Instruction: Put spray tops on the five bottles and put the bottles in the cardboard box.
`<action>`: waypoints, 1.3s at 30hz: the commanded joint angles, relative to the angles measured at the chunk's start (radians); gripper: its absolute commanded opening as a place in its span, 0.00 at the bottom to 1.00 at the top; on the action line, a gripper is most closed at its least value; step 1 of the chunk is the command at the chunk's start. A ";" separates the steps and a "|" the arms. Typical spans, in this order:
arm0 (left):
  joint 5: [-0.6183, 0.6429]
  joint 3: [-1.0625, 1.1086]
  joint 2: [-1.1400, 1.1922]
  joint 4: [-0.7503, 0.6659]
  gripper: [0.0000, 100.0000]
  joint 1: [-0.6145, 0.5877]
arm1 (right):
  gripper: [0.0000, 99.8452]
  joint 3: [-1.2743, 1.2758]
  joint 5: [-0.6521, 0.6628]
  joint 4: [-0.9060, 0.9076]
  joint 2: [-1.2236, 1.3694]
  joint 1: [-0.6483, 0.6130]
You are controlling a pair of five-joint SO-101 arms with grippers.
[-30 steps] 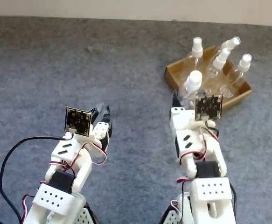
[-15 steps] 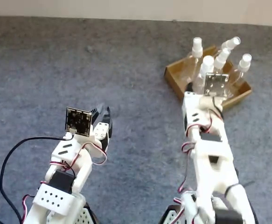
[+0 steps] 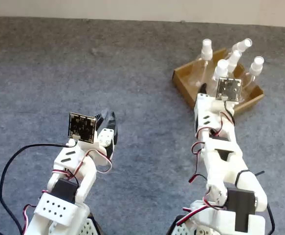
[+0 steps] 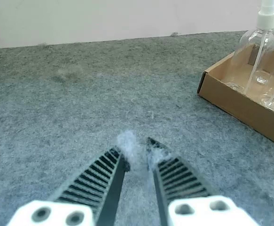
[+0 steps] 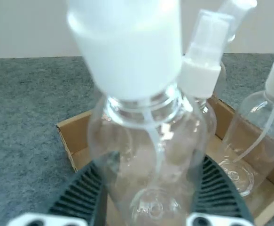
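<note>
My right gripper (image 5: 148, 200) is shut on a clear bottle (image 5: 151, 150) with a white spray top (image 5: 127, 47), holding it low on the body. In the high view this bottle (image 3: 221, 67) stands upright over the cardboard box (image 3: 184, 82), at its near side. I cannot tell whether it rests on the box floor. Four capped bottles stand in the box behind it, one with its top (image 3: 207, 46) at the far left. My left gripper (image 4: 137, 153) hovers over bare carpet, open by a narrow gap, with lint on its fingertips (image 4: 125, 141).
Grey carpet (image 3: 108, 63) covers the table, with open room left of the box. The box rim (image 5: 71, 136) lies close below my right fingers. From my left wrist view the box (image 4: 230, 103) and a bottle (image 4: 261, 40) sit far off.
My right arm stretched forward and carried the bottle from the box's near edge to over the box, beside the other bottles. The left arm has not moved.
</note>
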 commanded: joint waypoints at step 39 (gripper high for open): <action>-0.008 -0.004 -0.018 -0.021 0.02 -0.002 | 0.29 -0.061 0.020 -0.028 0.203 0.039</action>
